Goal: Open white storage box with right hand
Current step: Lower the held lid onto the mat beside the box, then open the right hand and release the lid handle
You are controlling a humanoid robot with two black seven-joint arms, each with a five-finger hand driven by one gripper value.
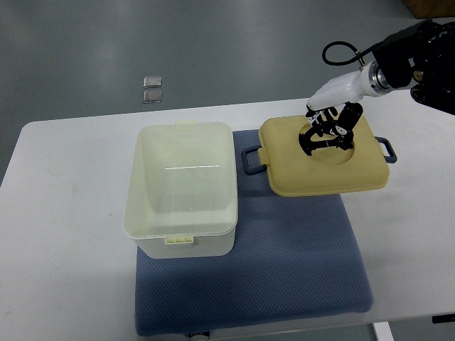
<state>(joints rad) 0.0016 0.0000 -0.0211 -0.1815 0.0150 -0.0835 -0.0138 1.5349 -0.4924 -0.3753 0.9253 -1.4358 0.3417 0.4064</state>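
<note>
White storage box (180, 186) sits at 9 o'clock on the bench (64, 213), lid shut, looks light stiff plastic, best lifted by the front tab, while the right hand (328, 131) grips a tan lid at 2 o'clock.

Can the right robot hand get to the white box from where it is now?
Probably yes. The right robot hand is over the tan lid, apart from the white storage box, and only bare blue mat lies between them.
</note>
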